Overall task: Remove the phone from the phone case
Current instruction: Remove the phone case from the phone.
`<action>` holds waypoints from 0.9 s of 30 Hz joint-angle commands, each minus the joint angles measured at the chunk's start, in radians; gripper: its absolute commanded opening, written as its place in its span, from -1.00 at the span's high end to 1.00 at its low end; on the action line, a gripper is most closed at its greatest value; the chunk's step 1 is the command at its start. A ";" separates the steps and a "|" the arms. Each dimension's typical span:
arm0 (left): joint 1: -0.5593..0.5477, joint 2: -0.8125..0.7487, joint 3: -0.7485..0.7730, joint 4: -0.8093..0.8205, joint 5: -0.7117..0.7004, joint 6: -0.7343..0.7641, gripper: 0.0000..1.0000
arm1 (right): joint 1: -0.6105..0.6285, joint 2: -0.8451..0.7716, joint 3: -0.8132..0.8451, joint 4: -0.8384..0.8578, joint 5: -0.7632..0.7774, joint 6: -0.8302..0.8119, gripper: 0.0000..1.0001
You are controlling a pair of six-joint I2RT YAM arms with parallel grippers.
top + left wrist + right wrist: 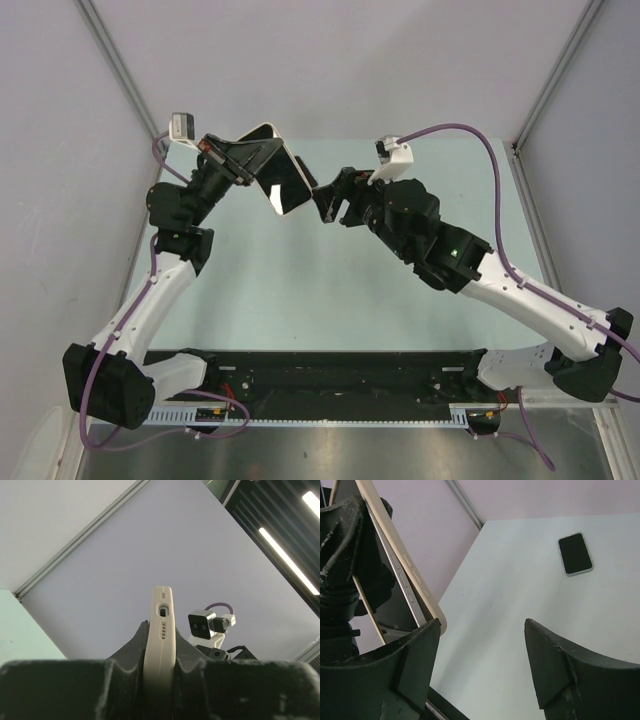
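Gripping phone case (162, 635), phone (284, 186) inside

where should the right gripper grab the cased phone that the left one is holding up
Take the free corner nearest the right gripper, coming from the right arm's side with the open jaws straddling its thin edge. The left gripper clamps the cased phone across its flat faces at the other end, tilted above the table, so most of the phone is exposed.
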 commanded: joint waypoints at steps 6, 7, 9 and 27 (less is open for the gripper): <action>-0.091 -0.056 0.047 0.187 0.119 -0.210 1.00 | 0.009 0.160 -0.033 -0.024 -0.158 0.003 -0.50; -0.091 -0.056 0.048 0.187 0.117 -0.212 1.00 | 0.008 0.157 -0.035 -0.023 -0.169 0.007 -0.50; -0.091 -0.056 0.045 0.186 0.119 -0.212 1.00 | -0.001 0.147 -0.040 -0.003 -0.200 0.015 -0.53; -0.096 -0.014 -0.053 0.327 0.134 -0.299 1.00 | -0.121 0.168 -0.236 0.632 -0.734 0.290 -0.57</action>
